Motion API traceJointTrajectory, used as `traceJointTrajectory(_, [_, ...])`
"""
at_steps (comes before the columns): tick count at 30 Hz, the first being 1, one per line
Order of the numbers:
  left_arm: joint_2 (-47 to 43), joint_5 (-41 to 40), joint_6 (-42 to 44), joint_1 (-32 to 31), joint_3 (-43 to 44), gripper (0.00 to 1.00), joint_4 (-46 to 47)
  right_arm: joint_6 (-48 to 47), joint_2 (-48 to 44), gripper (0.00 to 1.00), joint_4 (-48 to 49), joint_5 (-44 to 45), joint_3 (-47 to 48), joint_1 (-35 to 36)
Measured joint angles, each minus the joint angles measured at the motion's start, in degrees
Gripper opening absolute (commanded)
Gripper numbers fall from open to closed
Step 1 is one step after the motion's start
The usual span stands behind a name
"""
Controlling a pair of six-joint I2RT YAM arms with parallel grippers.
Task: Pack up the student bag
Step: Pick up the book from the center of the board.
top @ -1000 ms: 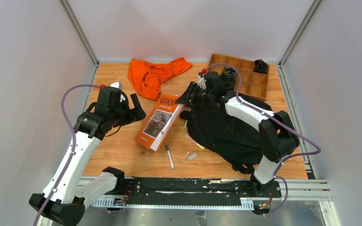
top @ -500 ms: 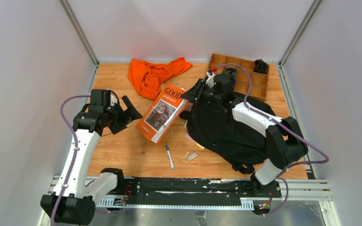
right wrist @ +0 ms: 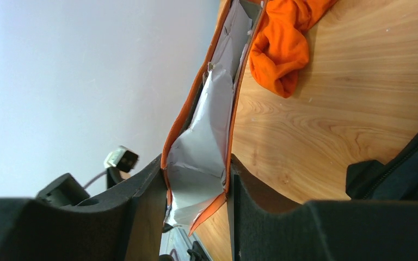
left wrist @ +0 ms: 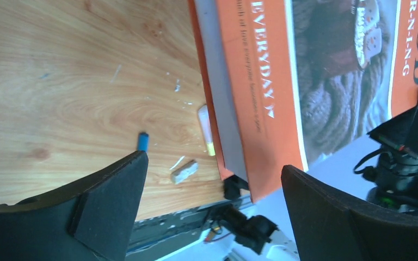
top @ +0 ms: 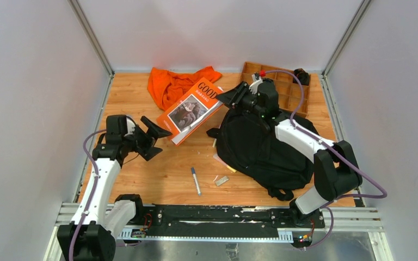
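Right gripper (top: pixel 227 98) clamped on the book's (top: pixel 191 110) right edge, book held up with its long axis running left away from the jaws, bag (top: pixel 261 149) flat just beside that arm, left gripper (top: pixel 151 139) gaping, empty, near the book's low end.

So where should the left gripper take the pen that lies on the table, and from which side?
Grip the pen at the middle of its barrel, coming straight down from above with the left gripper, which is open. The pen lies flat on the table, pointing roughly near to far, so the fingers should probably close across it, left to right. The small grey piece lies apart from it.
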Motion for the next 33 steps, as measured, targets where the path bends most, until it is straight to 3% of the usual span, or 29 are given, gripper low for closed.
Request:
traceJointTrajectory(9, [-0.6,3.8,-9.5,0.5,-3.3,1.00,14.3,3.2,-0.2,0.28,4.2,-0.2,-0.7,-0.1])
traceJointTrajectory(28, [-1.5,6.6,-16.1,0.8,-8.4,1.00,27.7,14.6,1.4,0.27,14.9,-3.8,-4.0,-1.3])
traceJointTrajectory(33, [-1.2,6.7,-18.9,0.8,-9.1,0.90,31.8,16.3,1.6,0.28,16.5,-5.0,-5.4,-1.3])
